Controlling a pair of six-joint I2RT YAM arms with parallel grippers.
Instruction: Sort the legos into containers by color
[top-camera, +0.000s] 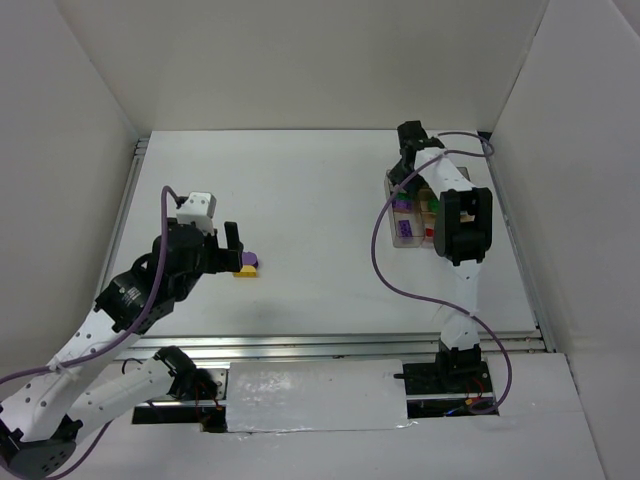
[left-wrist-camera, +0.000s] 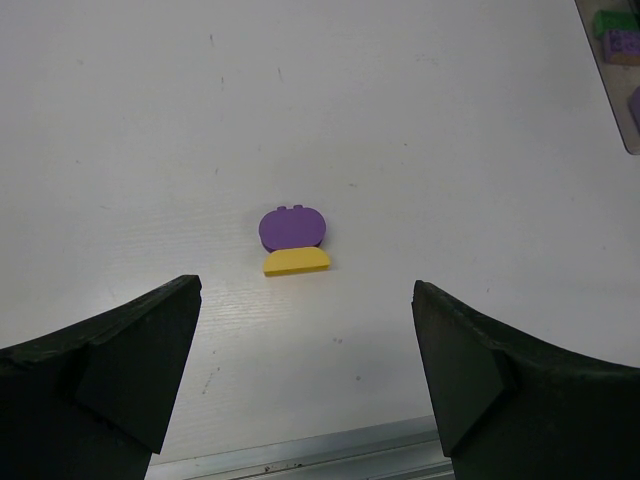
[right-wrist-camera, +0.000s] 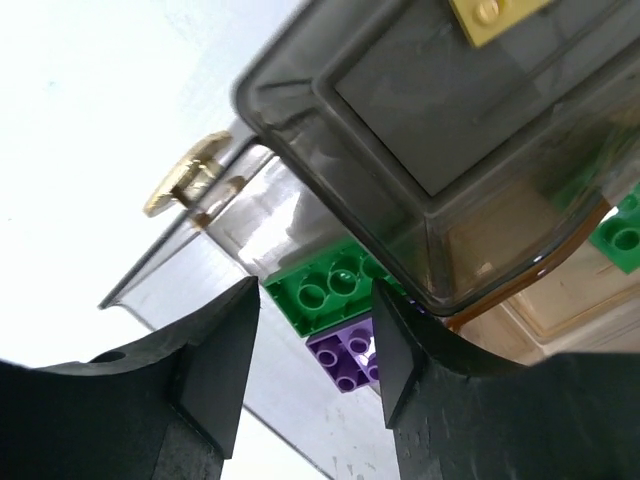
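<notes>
Legos still out of the tray are a rounded purple brick (left-wrist-camera: 292, 227) and a rounded yellow brick (left-wrist-camera: 296, 261). They lie touching each other on the table (left-wrist-camera: 450, 150), well apart from the tray (right-wrist-camera: 400, 130). Your left gripper (left-wrist-camera: 303, 295) is spread wide, with both bricks just ahead of it. They look light, hard and slick, so they will likely skid. Pinch one across its straighter sides, not the curve. Your right gripper (right-wrist-camera: 315, 300) is at the tray; you cannot tell whether it clamps anything.

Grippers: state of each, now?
Left gripper: open, empty.
Right gripper: about half open, at the compartment tray; grip cannot be told.
</notes>
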